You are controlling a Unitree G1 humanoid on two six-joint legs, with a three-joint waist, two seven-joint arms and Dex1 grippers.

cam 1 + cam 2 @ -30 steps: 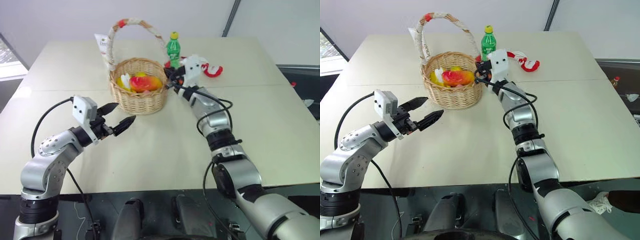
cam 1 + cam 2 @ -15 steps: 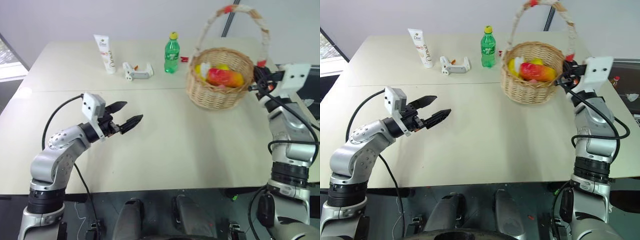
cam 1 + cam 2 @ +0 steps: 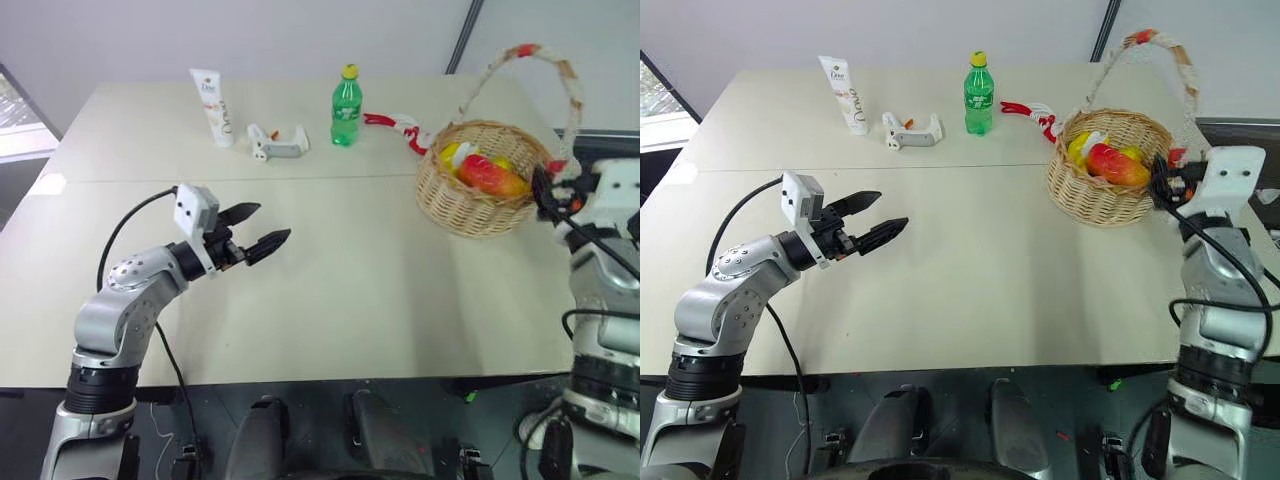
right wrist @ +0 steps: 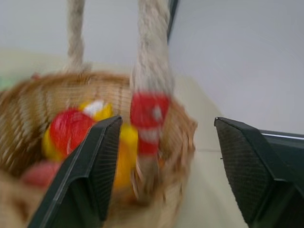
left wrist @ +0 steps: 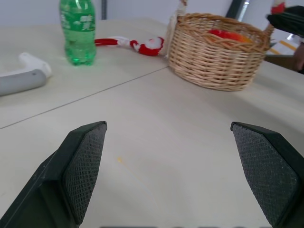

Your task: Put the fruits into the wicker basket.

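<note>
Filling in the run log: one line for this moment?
fruits in wicker basket | basket on table's right edge | right tool open at handle | left tool open, empty

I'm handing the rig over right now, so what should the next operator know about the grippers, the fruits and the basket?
Left gripper: open, holding nothing, hovering over the table.
Right gripper: open, at the wicker basket's handle, fingers on either side of it, not clamped.
Basket: stands near the table's right edge, beside the red-and-white rope toy.
Fruits: red, yellow and pink pieces lie inside the basket; no fruit seen loose on the table.
Done: fruits are in.
Left: probably just draw the right gripper clear.
</note>
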